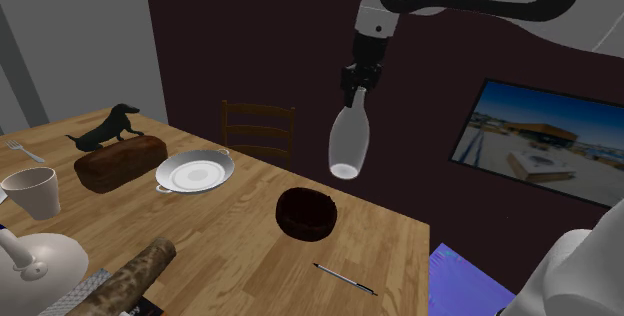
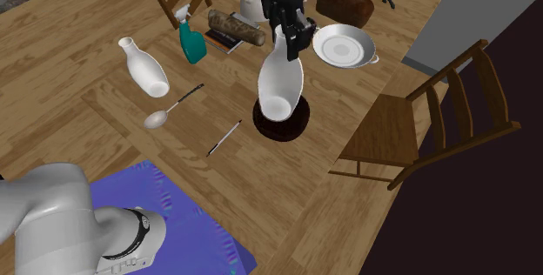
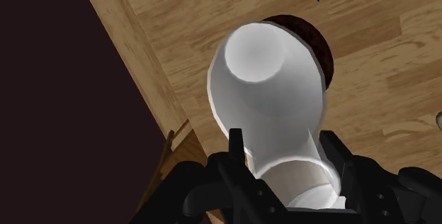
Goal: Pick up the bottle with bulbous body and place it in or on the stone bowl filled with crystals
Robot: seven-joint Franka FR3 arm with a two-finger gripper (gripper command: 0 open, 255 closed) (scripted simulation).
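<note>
my gripper [image 1: 356, 92] is clamped on the neck of the white bottle [image 1: 349, 144], which hangs base-down in the air over the dark bowl [image 1: 305, 212]. i judge it smooth, rigid and breakable, so the narrow neck is the surest hold.

We see a wooden tabletop [image 1: 230, 254] across the lower left of the shoulder view. Behind it is a dark maroon wall [image 1: 250, 34], with a pale grey wall [image 1: 70, 34] at upper left. A wooden chair [image 1: 258, 129] stands at the tabletop's far edge. At right, we find a framed picture [image 1: 545, 139] with blue sky.
</note>
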